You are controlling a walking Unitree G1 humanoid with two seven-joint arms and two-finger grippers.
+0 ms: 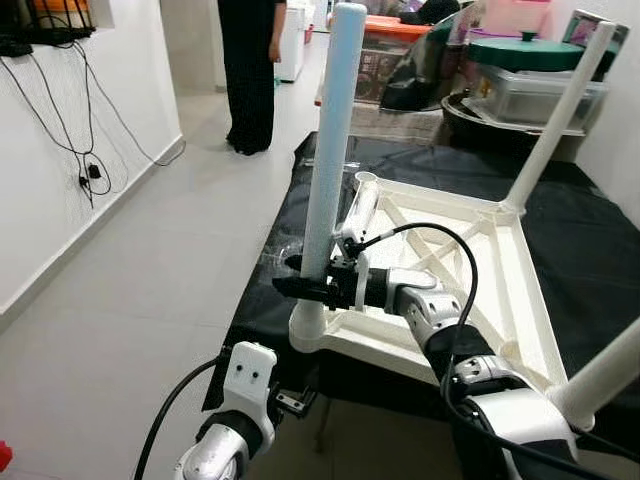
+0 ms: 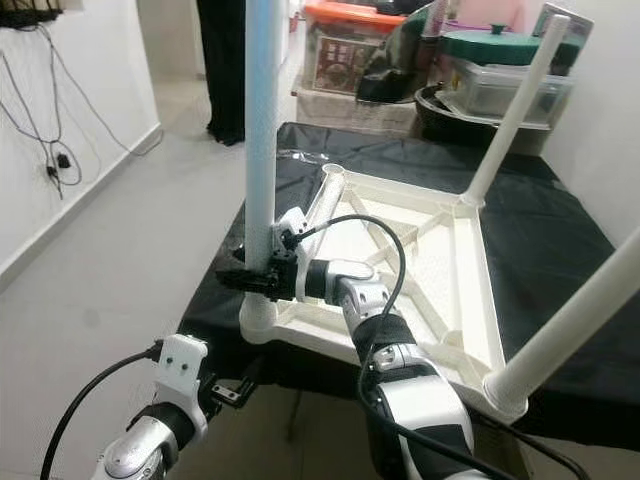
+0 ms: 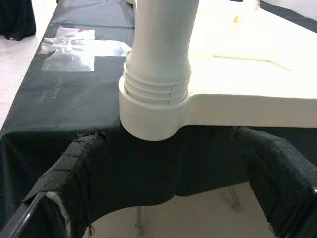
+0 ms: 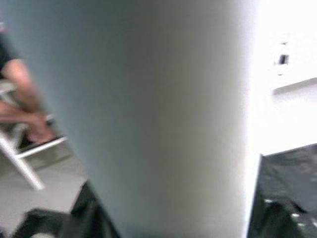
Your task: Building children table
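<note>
A white children's table [image 1: 505,290] lies upside down on a surface covered with black cloth [image 1: 580,240]. At its near left corner a white leg [image 1: 330,150] stands upright in the corner socket [image 3: 148,111], with threads showing just above the socket rim. My right gripper [image 1: 308,289] is shut on this leg low down, just above the socket. My left gripper [image 3: 173,198] is open below the table's front edge, its fingers [image 3: 74,173] on either side beneath the socket and touching nothing. Two more legs [image 1: 560,110] stand on the right side. A loose leg [image 1: 362,205] lies on the underside.
A person in black [image 1: 250,70] stands on the tiled floor at the back left. Storage boxes and a green lid [image 1: 525,52] are stacked behind the table. Cables [image 1: 70,130] hang on the white wall to the left. Open floor lies left of the table.
</note>
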